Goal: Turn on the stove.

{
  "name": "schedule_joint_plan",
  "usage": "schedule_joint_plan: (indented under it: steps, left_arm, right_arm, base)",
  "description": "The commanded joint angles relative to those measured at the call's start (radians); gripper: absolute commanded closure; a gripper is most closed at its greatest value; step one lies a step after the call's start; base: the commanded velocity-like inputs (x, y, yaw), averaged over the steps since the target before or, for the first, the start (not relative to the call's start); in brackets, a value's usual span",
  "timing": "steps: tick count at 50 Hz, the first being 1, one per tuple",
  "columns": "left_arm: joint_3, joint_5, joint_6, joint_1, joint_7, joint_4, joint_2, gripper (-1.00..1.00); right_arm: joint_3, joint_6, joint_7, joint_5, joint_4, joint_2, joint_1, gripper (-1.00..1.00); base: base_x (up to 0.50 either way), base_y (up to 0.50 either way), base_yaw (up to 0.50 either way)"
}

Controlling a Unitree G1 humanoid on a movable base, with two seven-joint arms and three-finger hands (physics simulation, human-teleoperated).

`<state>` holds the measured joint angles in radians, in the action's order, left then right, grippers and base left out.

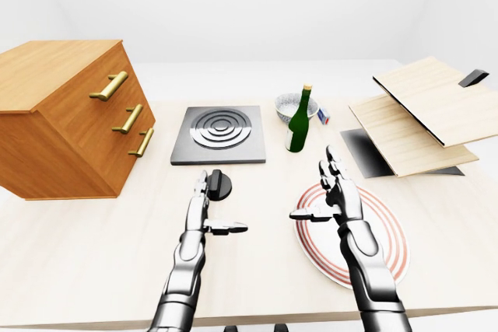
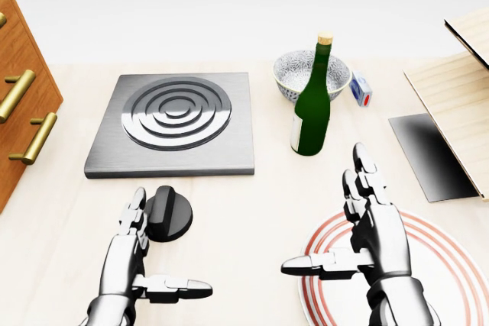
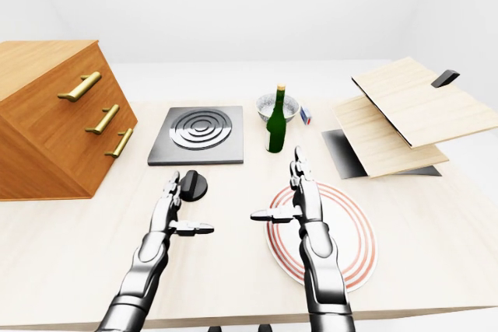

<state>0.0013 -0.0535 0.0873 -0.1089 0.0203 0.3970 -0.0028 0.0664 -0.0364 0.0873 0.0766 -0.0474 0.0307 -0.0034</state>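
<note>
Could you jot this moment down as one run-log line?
left hand: open, beside stove knob | right hand: open, over plate | knob: not gripped

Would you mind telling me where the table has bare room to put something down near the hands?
Bare wood lies between the knob and the plate, below the bottle, and between the drawers and the left hand. It is crowded at upper right, where bowl, bottle and a small box cluster beside the boards.
</note>
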Motion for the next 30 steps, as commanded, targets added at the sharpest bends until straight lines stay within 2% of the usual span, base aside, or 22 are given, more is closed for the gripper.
schedule_joint_plan:
  steps: [1, 5, 9, 13, 21, 30]
  left_arm:
    - [-0.032, -0.008, 0.000, -0.006, -0.007, 0.180, -0.024, -1.00]
    - [-0.041, -0.011, 0.000, 0.006, -0.013, 0.146, -0.029, -1.00]
    - [-0.045, -0.011, 0.000, -0.015, -0.017, 0.190, -0.036, -1.00]
    - [-0.071, -0.024, 0.000, -0.003, -0.019, 0.163, -0.056, -1.00]
    - [-0.113, -0.053, 0.000, -0.014, -0.018, 0.270, -0.098, -1.00]
    - [-0.155, -0.059, 0.000, 0.026, -0.039, 0.295, -0.135, -1.00]
  right_arm:
    - [0.006, -0.012, 0.003, 0.008, -0.014, 0.002, 0.000, -1.00]
    - [0.008, -0.012, 0.002, 0.010, -0.011, 0.002, -0.003, -1.00]
    - [0.010, -0.015, 0.001, 0.012, -0.012, 0.003, -0.004, -1.00]
    - [0.015, -0.024, 0.000, 0.018, -0.018, 0.005, -0.008, -1.00]
    - [0.029, -0.049, 0.000, 0.033, -0.042, 0.011, -0.012, -1.00]
    - [0.041, -0.051, -0.002, 0.047, -0.041, 0.017, -0.023, -1.00]
  base:
    - [0.00, 0.00, 0.00]
    - [0.00, 0.00, 0.00]
    - [0.00, 0.00, 0.00]
    - [0.00, 0.00, 0.00]
    - [0.00, 0.00, -0.01]
    - [0.00, 0.00, 0.00]
